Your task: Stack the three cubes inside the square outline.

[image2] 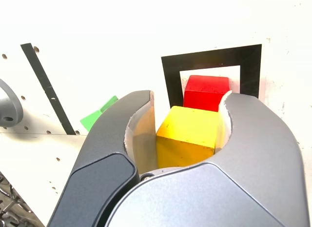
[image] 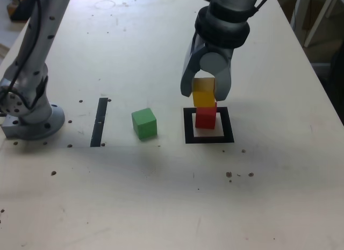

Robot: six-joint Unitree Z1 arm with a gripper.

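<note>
— Yellow, that small matte cube (image: 203,92), where does it sit in the grey gripper (image: 205,94)?

— Right between the two curved jaws, which are closed on its opposite sides. It hangs directly over the small red cube (image: 206,116); whether the two touch, I cannot tell.

— And the red one?

— On the white centre of the thick black square outline (image: 209,138), flat on the pale wooden table (image: 161,207).

— Which way does the yellow one point?

— It's a cube, so no long axis; it's held level, faces roughly squared with the red cube below.

— The small green cube (image: 144,123)?

— Off to the exterior view's left, between the outline and a narrow black strip (image: 99,121), turned slightly askew
</note>
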